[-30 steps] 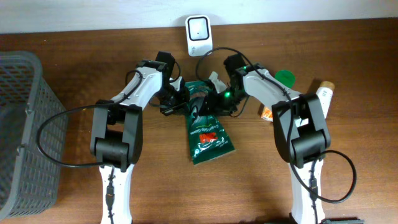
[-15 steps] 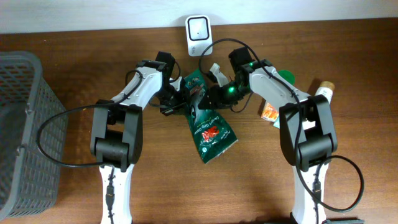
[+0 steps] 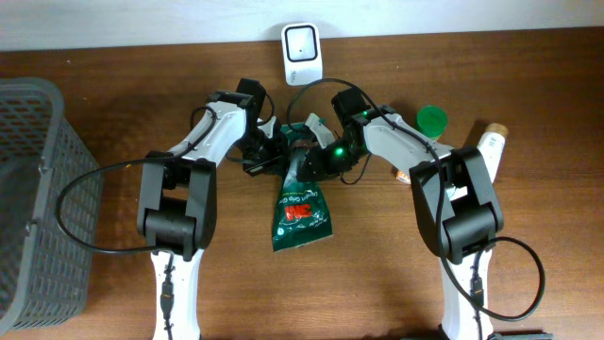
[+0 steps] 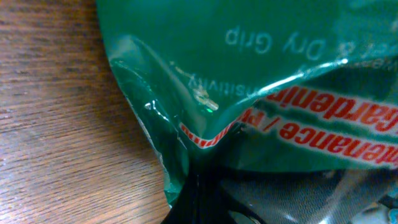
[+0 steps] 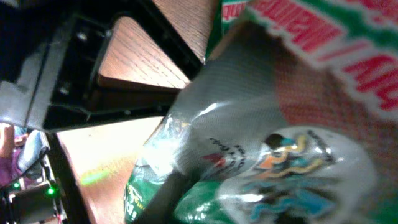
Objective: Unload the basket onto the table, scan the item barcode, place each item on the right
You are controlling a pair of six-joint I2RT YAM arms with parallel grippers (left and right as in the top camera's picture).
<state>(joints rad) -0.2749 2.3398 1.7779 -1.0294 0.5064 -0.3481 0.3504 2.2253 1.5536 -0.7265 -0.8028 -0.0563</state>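
My left pincer (image 3: 271,151) is shut tight on the top of the shiny green plastic packet (image 3: 300,210). My right pincer (image 3: 304,162) pinches that top too. The packet lies on the brown wooden table (image 3: 377,264), near the small white scanner box (image 3: 301,42).

The green plastic-film pouch (image 3: 300,203) is seen to be glossy and crinkled, with bright highlights along its creases; part of it is made of clear, shiny film. The brown wooden table (image 3: 94,274) is finished smooth with a low sheen, its grain plainly shown. The grey mesh basket (image 3: 28,189) looks matt; plastic or wire cannot be told. The small white scanner box (image 3: 301,52) is moulded in smooth plastic.
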